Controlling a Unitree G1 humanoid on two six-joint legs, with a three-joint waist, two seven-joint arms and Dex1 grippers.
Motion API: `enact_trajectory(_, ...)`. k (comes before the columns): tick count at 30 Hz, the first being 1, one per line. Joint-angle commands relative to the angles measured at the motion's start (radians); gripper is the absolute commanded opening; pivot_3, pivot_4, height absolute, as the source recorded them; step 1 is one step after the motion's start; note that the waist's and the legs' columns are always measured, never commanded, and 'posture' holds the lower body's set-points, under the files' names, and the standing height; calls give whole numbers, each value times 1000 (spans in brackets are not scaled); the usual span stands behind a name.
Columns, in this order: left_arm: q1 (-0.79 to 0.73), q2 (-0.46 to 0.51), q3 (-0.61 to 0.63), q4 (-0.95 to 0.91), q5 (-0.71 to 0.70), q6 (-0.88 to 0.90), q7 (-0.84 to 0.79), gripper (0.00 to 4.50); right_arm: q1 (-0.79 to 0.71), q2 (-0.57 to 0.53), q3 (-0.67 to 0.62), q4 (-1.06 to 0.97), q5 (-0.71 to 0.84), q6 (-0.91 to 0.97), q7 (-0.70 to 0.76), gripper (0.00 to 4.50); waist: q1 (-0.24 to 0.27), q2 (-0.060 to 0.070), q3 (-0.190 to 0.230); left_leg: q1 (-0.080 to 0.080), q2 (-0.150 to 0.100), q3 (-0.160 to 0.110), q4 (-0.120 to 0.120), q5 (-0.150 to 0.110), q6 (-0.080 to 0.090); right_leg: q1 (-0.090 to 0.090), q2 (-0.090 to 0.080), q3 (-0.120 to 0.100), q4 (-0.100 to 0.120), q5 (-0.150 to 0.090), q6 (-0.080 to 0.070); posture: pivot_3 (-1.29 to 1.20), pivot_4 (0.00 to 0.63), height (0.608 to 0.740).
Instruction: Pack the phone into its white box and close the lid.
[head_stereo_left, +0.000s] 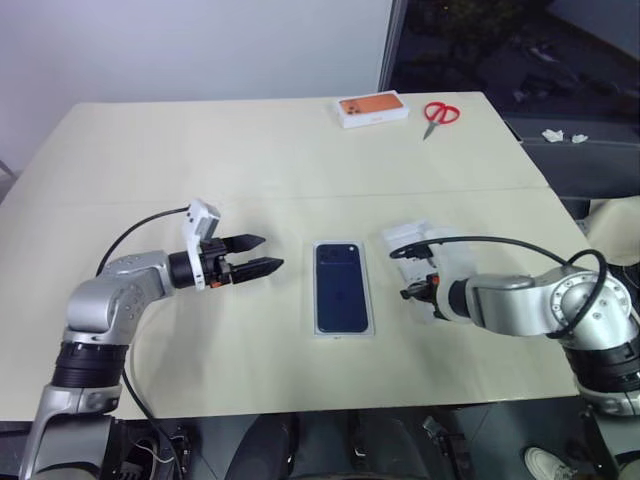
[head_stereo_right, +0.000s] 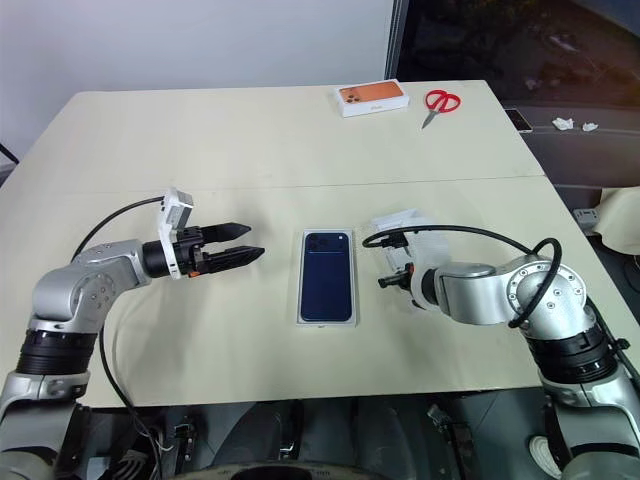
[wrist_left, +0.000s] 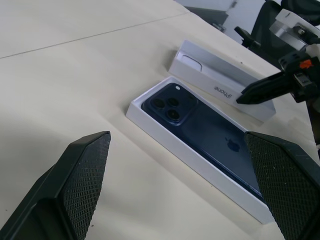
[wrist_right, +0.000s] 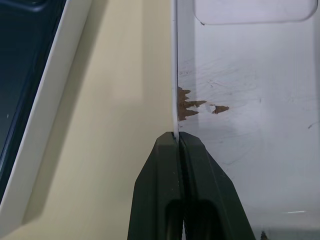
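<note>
On the pale counter (head_stereo_left: 250, 160), with the navy-blue phone (head_stereo_left: 340, 287) already in its shallow white cardboard box (wrist_left: 150, 125), the right hand (wrist_right: 177, 142) pinches the white cardboard lid's (wrist_right: 250, 100) wall, left hand (head_stereo_left: 262, 254) spread; next, lift and seat it squarely.

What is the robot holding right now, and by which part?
The right gripper is shut on the lid, pinching its thin side wall nearest the white box. The left gripper is open, holding nothing.
</note>
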Motion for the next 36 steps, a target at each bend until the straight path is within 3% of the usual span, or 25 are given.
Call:
enact_trajectory(1,-17,6,33,-9,-18,0,-1,4500,-43,24,-64,40,39,-118,51,25,-1,0,0,0,0,0,0,0,0,0,0,0,0,0,0,0,150,740)
enact_trajectory(6,-28,10,38,10,-13,-5,-5,4500,-133,92,-121,99,-19,-211,207,25,-4,0,0,0,0,0,0,0,0,0,1,0,0,0,0,0,150,740)
enact_trajectory(8,-36,13,48,19,-18,-5,-6,4500,-146,150,-164,136,47,-278,231,25,-9,0,0,0,1,0,0,0,0,0,1,0,0,0,0,0,150,740)
enact_trajectory(11,-61,20,111,52,-62,18,-4,4500,-170,372,-307,168,219,-446,223,25,-15,0,0,0,1,0,0,0,1,0,1,0,0,0,0,0,150,740)
enact_trajectory(14,-72,20,153,67,-89,39,10,4500,-179,594,-400,141,229,-452,197,25,-20,0,0,0,2,0,-1,0,1,-1,3,1,1,0,0,0,150,740)
enact_trajectory(25,-60,35,207,30,-170,125,14,4500,23,732,-290,147,229,-256,397,25,-22,2,1,1,2,1,-1,0,1,-2,2,2,2,0,0,0,150,740)
enact_trajectory(31,-30,46,214,10,-192,134,10,4500,42,804,-232,175,229,-289,386,25,-23,3,1,1,4,1,-2,0,0,-4,4,2,4,0,0,0,150,740)
enact_trajectory(36,-1,42,207,-24,-194,133,18,4500,93,785,-170,185,229,-253,413,25,-17,3,1,1,3,1,-1,0,0,-3,3,2,2,0,0,0,150,740)
